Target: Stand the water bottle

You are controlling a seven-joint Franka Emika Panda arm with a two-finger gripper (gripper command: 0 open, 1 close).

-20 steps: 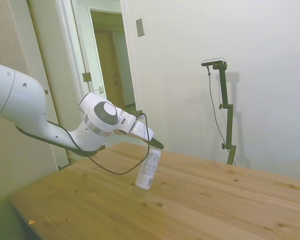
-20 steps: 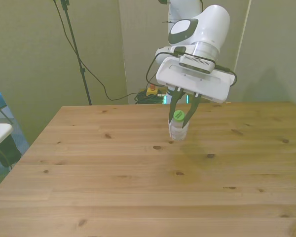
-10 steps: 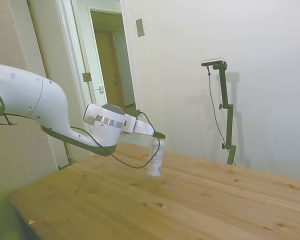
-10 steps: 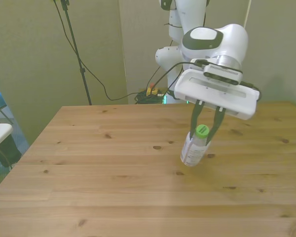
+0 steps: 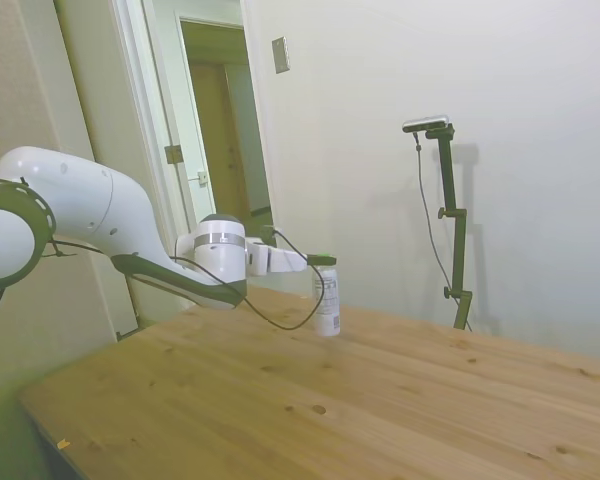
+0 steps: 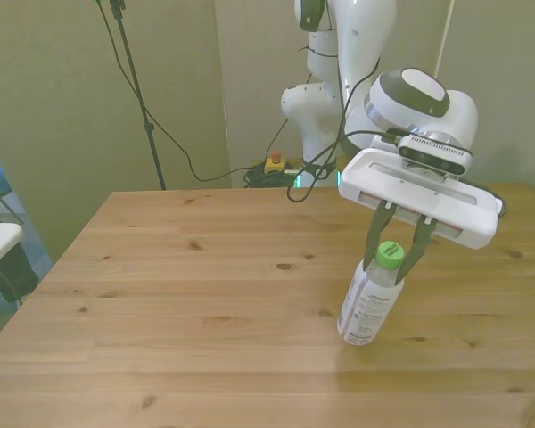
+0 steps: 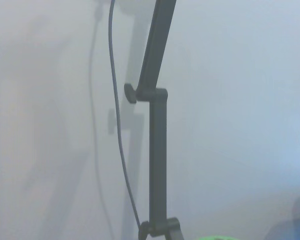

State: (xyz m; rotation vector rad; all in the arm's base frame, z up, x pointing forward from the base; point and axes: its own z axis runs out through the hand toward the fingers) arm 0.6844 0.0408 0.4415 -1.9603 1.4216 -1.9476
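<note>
Jaws clamped on the water bottle [image 6: 369, 303] just under its green cap. Nearly upright, base at the counter [image 6: 178, 294]. Could topple if let go while tilted.

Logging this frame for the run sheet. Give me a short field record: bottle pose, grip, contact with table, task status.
bottle: water bottle, clear, white label, green cap
pose: upright in the side view; front view shows it leaning, cap up
grip: pincer shut on the neck, just under the cap
contact: base on or just above the table; cannot tell which
arm: wrist roughly level with the table in the side view
task status: bottle stood up but not yet released
</note>
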